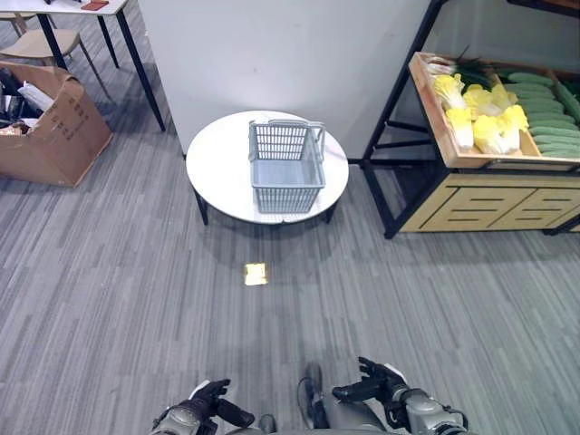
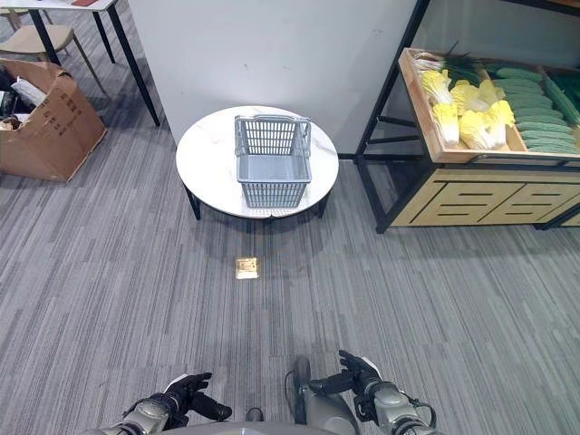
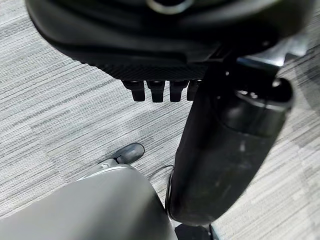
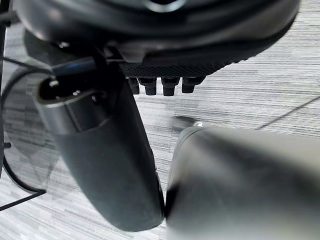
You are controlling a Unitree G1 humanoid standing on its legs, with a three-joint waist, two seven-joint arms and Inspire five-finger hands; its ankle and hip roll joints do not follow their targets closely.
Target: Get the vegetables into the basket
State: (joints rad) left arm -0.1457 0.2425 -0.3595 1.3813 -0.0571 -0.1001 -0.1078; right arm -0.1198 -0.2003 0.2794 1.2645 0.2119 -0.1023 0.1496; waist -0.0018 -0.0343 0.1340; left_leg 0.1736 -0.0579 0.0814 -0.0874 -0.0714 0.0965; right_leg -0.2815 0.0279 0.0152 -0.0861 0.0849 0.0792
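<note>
Grey plastic, slatted and empty, the basket sits on a round white worktop with dark legs, its handle folded back toward the wall. Grey striped carpet runs between the robot and this worktop, and a small yellowish tag lies on it just in front. To the right stands a black-framed wooden shelf with slatted panels below; in its tilted top tray are the vegetables — pale yellow cabbages toward the near end and green cucumbers stacked beside them, with darker greens behind. The shelf and the worktop stand near each other but apart. At far left an open cardboard box rests on the carpet, beside a dark-legged table and a tan chair.

Both hands hang low, well short of the basket and the shelf. The left hand holds nothing, its fingers spread open and the thumb sticking out. The right hand is likewise empty — its fingers spread open, touching nothing
</note>
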